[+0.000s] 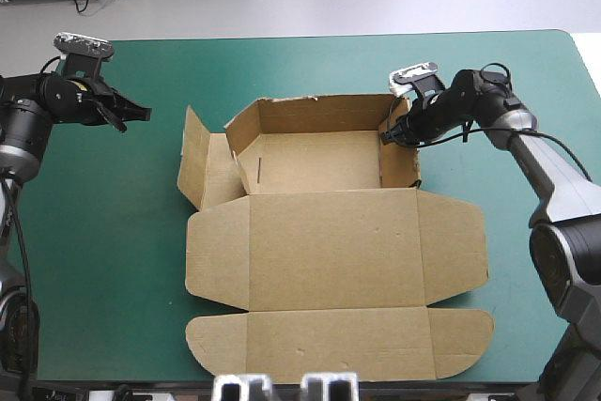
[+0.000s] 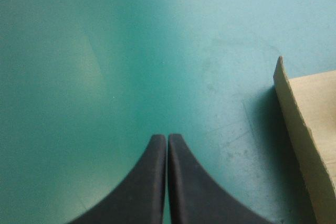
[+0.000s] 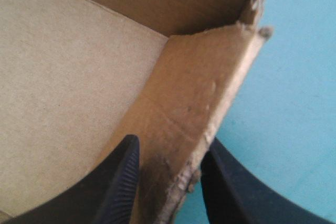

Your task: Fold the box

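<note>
The box (image 1: pixel 329 232) lies mid-counter (image 1: pixel 113 260), its lid flat toward the near edge, the right pincer (image 3: pixel 168 156) open around its raised right wall and the left pincer (image 2: pixel 167 137), closed, over bare cover well left of it.

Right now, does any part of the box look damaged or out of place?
Yes. The left wall of the box leans outward, untucked, while the right wall stands, between the right gripper's open fingers. That wall's top edge is frayed and crumpled, most of all at the corner.
</note>
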You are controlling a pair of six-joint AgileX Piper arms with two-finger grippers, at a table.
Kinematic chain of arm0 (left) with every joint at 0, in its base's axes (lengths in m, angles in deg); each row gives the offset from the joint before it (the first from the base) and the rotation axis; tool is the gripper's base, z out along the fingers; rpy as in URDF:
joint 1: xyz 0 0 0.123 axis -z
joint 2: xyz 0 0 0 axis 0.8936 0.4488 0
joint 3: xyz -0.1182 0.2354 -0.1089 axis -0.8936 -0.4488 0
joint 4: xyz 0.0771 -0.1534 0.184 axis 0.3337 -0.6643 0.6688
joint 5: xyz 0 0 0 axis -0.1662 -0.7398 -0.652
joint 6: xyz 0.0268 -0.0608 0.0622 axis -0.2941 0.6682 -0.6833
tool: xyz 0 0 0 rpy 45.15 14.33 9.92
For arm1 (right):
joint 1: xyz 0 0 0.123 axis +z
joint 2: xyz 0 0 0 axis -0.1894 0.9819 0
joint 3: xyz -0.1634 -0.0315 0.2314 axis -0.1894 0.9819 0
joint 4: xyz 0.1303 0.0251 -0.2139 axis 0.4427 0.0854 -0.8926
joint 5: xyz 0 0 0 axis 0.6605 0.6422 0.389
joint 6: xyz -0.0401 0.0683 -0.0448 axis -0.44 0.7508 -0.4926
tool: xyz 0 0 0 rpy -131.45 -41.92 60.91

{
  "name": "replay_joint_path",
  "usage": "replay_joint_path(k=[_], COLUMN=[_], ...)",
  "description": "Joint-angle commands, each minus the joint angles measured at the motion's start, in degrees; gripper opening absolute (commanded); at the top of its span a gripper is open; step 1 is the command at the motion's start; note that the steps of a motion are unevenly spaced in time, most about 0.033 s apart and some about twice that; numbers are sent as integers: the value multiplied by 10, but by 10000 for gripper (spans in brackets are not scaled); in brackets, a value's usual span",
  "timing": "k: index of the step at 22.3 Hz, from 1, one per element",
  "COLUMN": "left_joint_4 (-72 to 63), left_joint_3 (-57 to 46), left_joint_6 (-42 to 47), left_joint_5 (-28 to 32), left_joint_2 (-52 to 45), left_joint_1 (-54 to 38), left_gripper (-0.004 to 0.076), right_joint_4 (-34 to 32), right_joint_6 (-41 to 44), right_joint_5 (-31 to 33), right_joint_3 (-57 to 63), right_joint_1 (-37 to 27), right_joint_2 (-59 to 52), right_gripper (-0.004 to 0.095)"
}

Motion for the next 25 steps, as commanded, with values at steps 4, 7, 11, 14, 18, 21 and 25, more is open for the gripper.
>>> replay_joint_path(k=[4, 7, 11, 14, 18, 21, 25], left_joint_4=[-7, -8, -36, -41, -35, -35, -35], left_joint_3=[21, 21, 21, 21, 21, 21, 21], left_joint_6=[-1, -1, -1, -1, -1, -1, -1], left_joint_5=[14, 12, -43, -92, -113, -114, -116], left_joint_2=[-11, -5, -5, -5, -5, -5, -5], left_joint_1=[0, 0, 0, 0, 0, 0, 0], left_gripper=[-1, -1, -1, -1, -1, -9, -10], right_joint_4=[-91, -100, -87, -85, -53, -53, -45], right_joint_6=[37, 48, 176, 197, 200, 195, 191], right_joint_5=[123, 230, 229, 229, 229, 228, 200], right_joint_3=[-171, -272, -315, -311, -240, -178, -127], right_joint_1=[-1, -1, -1, -1, -1, -1, -1], right_joint_2=[-28, -28, -39, -37, -37, -36, -25], right_gripper=[382, 382, 382, 354, 328, 328, 328])
